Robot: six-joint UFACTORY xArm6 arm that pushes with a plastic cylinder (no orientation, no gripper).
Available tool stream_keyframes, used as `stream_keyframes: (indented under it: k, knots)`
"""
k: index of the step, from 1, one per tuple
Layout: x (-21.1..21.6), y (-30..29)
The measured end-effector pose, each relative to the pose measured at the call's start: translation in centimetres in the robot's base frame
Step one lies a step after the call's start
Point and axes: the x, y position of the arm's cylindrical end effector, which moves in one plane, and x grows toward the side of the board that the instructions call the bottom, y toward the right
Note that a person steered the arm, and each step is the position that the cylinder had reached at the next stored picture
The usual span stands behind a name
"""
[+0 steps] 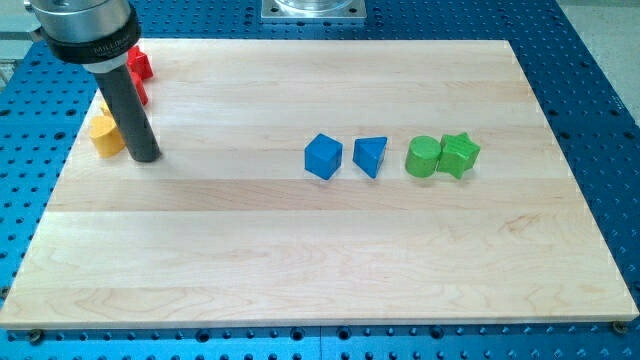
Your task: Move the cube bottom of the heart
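The blue cube (322, 156) sits near the board's middle, with a blue triangular block (370, 156) just to its right. My tip (146, 158) rests on the board at the view's left, far left of the cube. It is right beside a yellow block (104, 136), on that block's right. The rod partly hides this yellow block and a second yellow piece (103, 105) above it. No heart shape can be made out clearly; the yellow blocks' outlines are partly hidden.
Two red blocks (141, 65) (140, 95) lie at the view's top left, partly behind the rod. A green cylinder (423, 157) and a green star (460, 154) touch each other right of the blue pair. The wooden board (320, 270) lies on a blue perforated table.
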Motion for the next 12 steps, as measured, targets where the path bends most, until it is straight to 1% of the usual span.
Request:
stream_keyframes:
  k: [1, 2, 4, 5, 7, 8, 9, 10, 11, 12]
  knots:
    - [1.2, 0.9]
    - [5.2, 4.2]
    - [5.8, 4.7]
    - [8.3, 4.7]
    - [-0.6, 5.4]
    - [-3.2, 9.4]
    - [-3.8, 15.1]
    - [-2.9, 22.6]
    - [-0.7, 25.1]
    - [4.4, 23.5]
